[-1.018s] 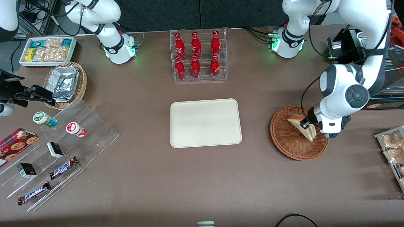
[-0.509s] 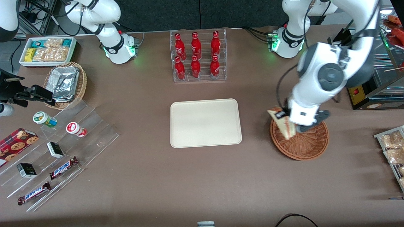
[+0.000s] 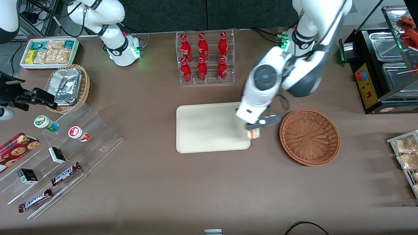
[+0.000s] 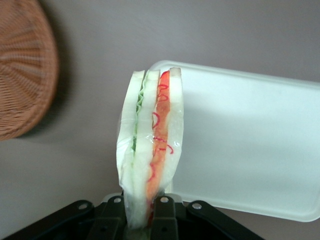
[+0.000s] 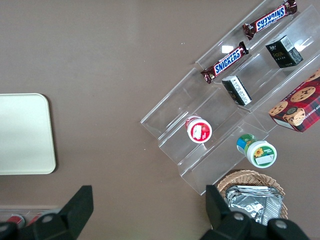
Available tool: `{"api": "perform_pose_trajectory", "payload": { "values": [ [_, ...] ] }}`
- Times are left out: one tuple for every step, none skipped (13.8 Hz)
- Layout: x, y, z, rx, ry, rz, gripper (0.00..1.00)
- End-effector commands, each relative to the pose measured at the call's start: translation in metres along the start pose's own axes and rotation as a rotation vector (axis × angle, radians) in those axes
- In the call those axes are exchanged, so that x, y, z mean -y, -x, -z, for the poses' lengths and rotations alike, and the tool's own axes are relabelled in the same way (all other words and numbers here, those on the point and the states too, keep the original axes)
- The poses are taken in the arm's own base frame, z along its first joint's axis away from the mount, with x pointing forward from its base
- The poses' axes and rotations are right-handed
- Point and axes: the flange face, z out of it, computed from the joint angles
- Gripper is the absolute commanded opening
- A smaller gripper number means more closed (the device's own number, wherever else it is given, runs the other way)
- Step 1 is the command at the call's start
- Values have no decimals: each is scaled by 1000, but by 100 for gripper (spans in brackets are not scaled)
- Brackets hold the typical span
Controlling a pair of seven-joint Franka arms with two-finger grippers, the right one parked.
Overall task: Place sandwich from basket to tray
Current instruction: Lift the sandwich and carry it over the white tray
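Sandwich [image 4: 150,150] clamped upright between the fingers [image 4: 162,207] of the left gripper [image 3: 254,131], held in the air above the tray [image 3: 209,127] edge that faces the basket [image 3: 309,137]. The wrist view shows the red and green filling in clear wrap and the tray corner beneath; from the front the arm hides all but a sliver of bread. The wicker basket sits beside the tray, toward the working arm's end of the table.

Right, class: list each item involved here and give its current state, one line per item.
sandwich: held in the air, over the tray's edge.
basket: empty, on the table.
tray: bare, flat on the table.
gripper: shut on the sandwich, above the tray's basket-side edge.
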Motion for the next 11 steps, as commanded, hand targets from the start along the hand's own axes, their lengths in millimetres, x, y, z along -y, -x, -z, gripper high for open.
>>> {"api": "perform_pose_trajectory", "payload": {
  "values": [
    [-67, 17, -46, -19, -51, -31, 0],
    [-86, 24, -60, -37, -42, -39, 0],
    [-97, 28, -73, -51, -26, -34, 0],
    [-108, 35, -83, -64, -11, -35, 0],
    [-120, 47, -93, -80, -7, -48, 0],
    [-129, 55, -101, -99, -5, -67, 0],
    [-132, 54, -107, -105, 2, -63, 0],
    [-135, 54, -109, -112, 19, -63, 0],
    [-137, 54, -112, -114, 28, -65, 0],
    [-140, 58, -116, -115, 34, -70, 0],
    [-145, 62, -118, -128, 51, -79, 0]
  ]
}}
